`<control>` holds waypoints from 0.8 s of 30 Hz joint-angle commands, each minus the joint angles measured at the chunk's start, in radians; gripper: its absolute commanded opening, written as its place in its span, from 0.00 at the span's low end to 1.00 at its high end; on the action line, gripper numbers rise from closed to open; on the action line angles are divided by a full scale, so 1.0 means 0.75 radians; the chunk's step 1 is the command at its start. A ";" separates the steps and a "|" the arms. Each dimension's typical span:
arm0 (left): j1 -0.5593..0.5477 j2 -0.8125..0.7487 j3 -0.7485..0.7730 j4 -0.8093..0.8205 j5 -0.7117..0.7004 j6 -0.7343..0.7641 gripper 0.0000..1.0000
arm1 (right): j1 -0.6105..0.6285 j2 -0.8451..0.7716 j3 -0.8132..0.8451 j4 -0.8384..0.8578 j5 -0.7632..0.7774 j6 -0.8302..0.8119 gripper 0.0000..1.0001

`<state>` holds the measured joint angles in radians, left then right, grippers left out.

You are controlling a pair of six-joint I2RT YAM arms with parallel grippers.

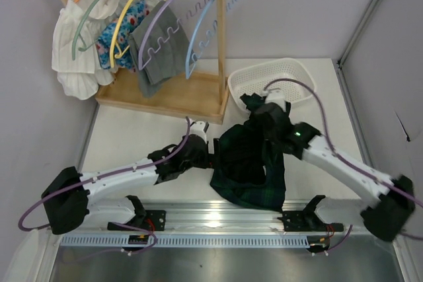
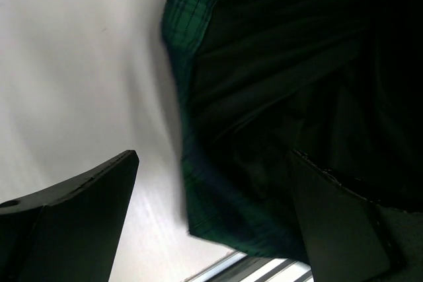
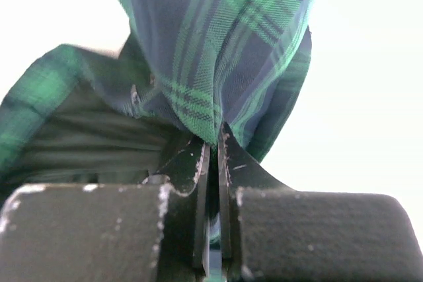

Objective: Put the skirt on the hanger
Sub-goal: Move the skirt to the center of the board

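Right jaws pinched tight on the plaid skirt (image 3: 218, 44), left jaws wide open.
Lift slow, keep hold, grab the waist with the left jaws too.

Two slim white arms with black joints and chunky black bases: left arm (image 1: 119, 177) at lower left, right arm (image 1: 344, 163) at lower right. A purple cable (image 1: 291, 80) trails each. A green light (image 1: 297, 134) glows mid-right. The right end effector (image 3: 213, 148) has scuffed black fingers (image 3: 188, 163).
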<state>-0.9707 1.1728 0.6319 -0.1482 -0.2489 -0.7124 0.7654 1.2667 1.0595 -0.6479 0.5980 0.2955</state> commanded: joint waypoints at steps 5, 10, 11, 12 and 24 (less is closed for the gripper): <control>0.006 0.221 0.186 0.236 0.174 0.095 0.97 | -0.178 -0.602 -0.308 0.171 -0.220 0.085 0.00; -0.027 0.365 0.256 0.243 0.179 0.132 0.87 | -0.254 -0.752 -0.370 0.189 -0.323 0.070 0.00; -0.041 0.407 0.262 0.226 0.164 0.132 0.87 | -0.262 -0.754 -0.374 0.183 -0.331 0.064 0.00; -0.049 0.426 0.272 0.206 0.148 0.134 0.85 | -0.274 -0.756 -0.372 0.181 -0.349 0.060 0.00; -0.064 0.435 0.278 0.112 -0.175 0.144 0.01 | -0.301 -0.842 -0.372 0.181 -0.476 0.011 0.00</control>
<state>-1.0172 1.5280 0.8021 -0.0471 -0.2703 -0.6235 0.5468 0.6483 0.7574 -0.5564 0.2718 0.3176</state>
